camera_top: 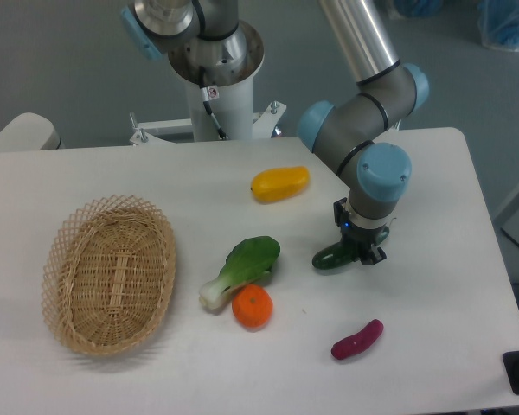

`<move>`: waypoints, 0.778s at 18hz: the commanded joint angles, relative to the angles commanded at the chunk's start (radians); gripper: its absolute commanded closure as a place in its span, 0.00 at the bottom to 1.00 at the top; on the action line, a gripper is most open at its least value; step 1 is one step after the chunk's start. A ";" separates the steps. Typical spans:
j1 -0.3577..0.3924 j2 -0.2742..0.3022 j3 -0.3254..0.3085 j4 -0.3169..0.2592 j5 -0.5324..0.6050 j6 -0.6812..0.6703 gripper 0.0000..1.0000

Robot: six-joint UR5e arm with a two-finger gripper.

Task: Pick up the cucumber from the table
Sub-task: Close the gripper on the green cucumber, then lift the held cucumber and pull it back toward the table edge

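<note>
The cucumber [330, 257] is a short glossy dark green oblong lying on the white table [432, 173], right of centre. My gripper [360, 251] comes straight down over its middle, with the dark fingers [370, 254] around that part at table level. The cucumber's left part sticks out to the left of the fingers. I cannot see whether the fingers press on it or stand slightly apart from it.
A bok choy [242, 269] and an orange [253, 306] lie left of the cucumber. A yellow vegetable [279, 183] lies behind it, a purple-red one [357, 339] in front. A wicker basket [108, 273] stands at the left.
</note>
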 joint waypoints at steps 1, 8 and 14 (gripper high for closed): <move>-0.003 0.000 0.005 0.000 0.000 -0.008 0.67; -0.061 0.000 0.127 -0.014 0.000 -0.113 0.67; -0.080 -0.024 0.264 -0.135 -0.015 -0.137 0.67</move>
